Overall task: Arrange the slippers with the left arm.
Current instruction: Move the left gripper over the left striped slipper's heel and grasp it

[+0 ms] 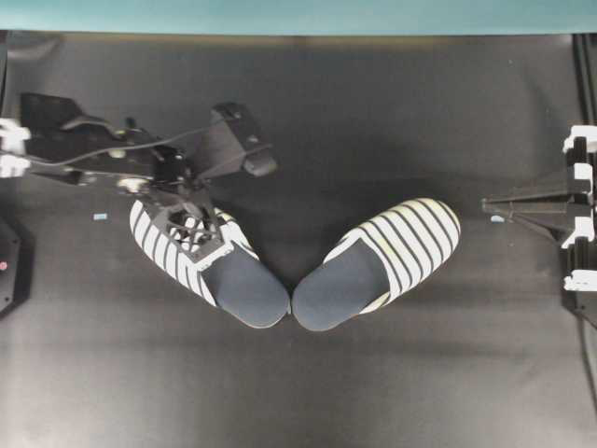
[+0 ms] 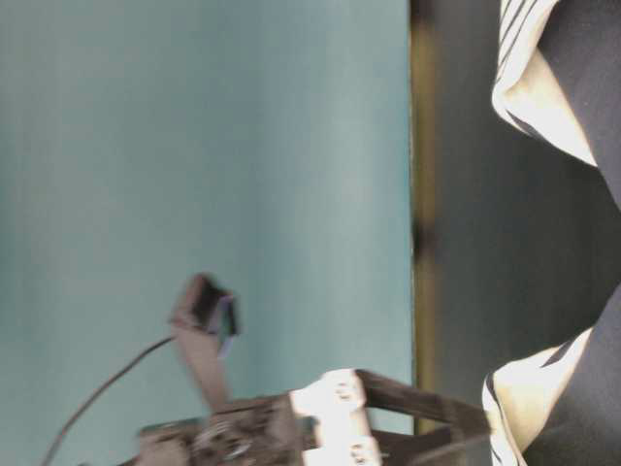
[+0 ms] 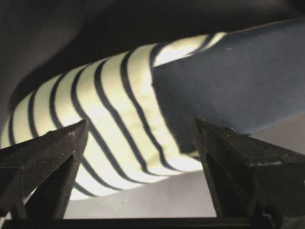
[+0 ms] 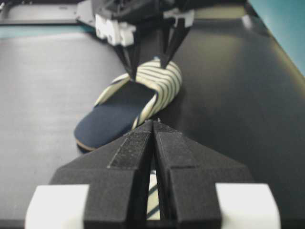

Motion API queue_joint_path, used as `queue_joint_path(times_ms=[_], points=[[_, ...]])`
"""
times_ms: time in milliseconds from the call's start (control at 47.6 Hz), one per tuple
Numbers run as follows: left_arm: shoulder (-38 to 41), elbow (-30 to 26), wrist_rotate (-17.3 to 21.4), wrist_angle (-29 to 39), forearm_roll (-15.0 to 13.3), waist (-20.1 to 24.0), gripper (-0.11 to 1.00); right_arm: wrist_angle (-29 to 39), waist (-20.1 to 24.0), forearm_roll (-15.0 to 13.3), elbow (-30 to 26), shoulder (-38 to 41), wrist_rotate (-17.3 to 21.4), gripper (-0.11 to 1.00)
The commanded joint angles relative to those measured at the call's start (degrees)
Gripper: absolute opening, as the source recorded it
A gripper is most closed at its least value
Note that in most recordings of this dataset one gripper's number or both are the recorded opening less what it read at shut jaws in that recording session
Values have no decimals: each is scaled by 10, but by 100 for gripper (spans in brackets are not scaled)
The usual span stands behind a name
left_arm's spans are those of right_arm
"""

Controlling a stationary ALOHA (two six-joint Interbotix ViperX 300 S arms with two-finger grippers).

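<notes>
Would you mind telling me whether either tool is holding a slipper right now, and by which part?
Nothing is held. The left tool stands open, straddling the striped upper of the left slipper without closing on it. The right tool is shut on nothing.

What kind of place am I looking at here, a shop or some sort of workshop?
Probably a robot lab's test bench: two black robot arms face each other across a black-covered table, a plain teal backdrop behind, and only a pair of striped slippers laid out.
</notes>
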Motion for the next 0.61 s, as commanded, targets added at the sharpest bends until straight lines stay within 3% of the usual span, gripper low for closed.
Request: queue_joint_path(times_ms=[0,420,588], points=[[8,-6,-5,0,3,11,85,-3,0,1,-3,1,4,-1],[9,28,-24,-18,5,19,81,-3,0,2,1,-7,3,-1],[9,29,-26,-30,6,16,60,-3,0,2,1,-9,3,-1]])
